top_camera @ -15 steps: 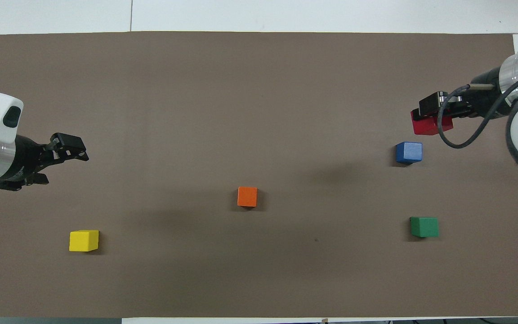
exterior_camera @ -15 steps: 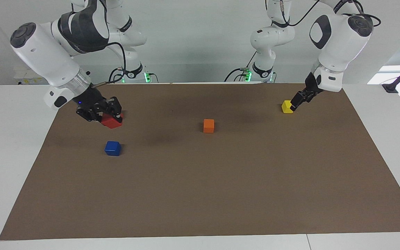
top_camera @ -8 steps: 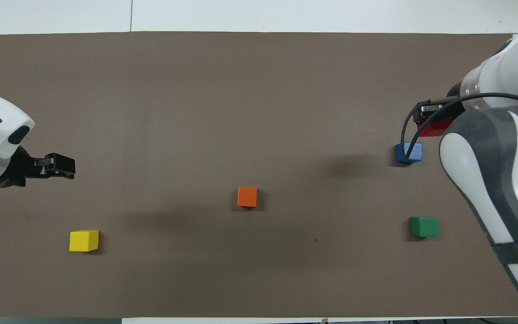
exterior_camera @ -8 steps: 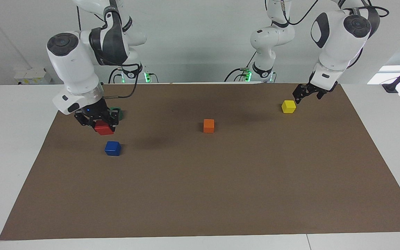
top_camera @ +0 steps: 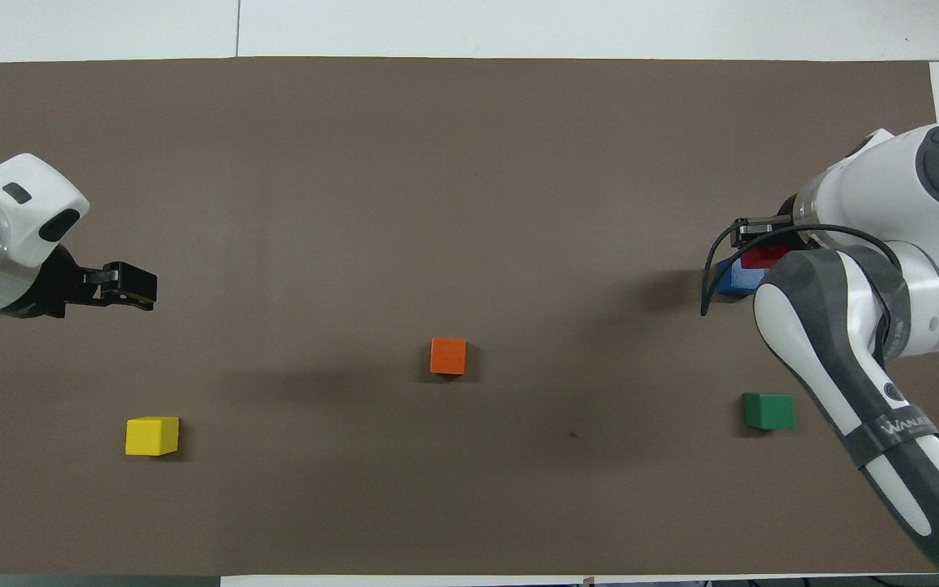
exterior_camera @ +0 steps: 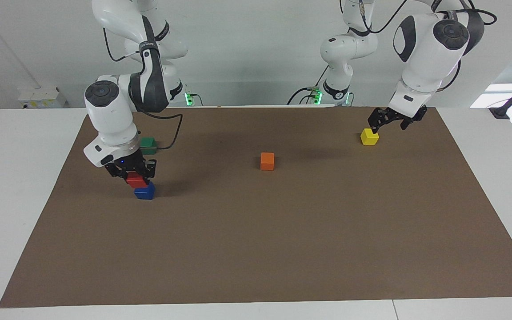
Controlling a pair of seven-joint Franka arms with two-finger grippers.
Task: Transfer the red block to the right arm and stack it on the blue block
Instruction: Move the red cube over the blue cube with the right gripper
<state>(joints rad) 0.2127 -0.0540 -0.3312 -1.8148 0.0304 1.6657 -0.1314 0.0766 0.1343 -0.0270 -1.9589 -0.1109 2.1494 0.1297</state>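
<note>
My right gripper is shut on the red block and holds it over the blue block; I cannot tell whether they touch. The red block is slightly off the blue block's centre, away from the robots. In the overhead view the right arm covers part of the red block, and most of the blue block shows. My left gripper is open and empty, up over the mat beside the yellow block; it also shows in the overhead view.
An orange block lies mid-mat. A green block lies nearer to the robots than the blue block, at the right arm's end. All rest on a brown mat on the white table.
My right gripper has carried the red block down to a spot above the blue block. My left gripper has drawn back and risen slightly.
</note>
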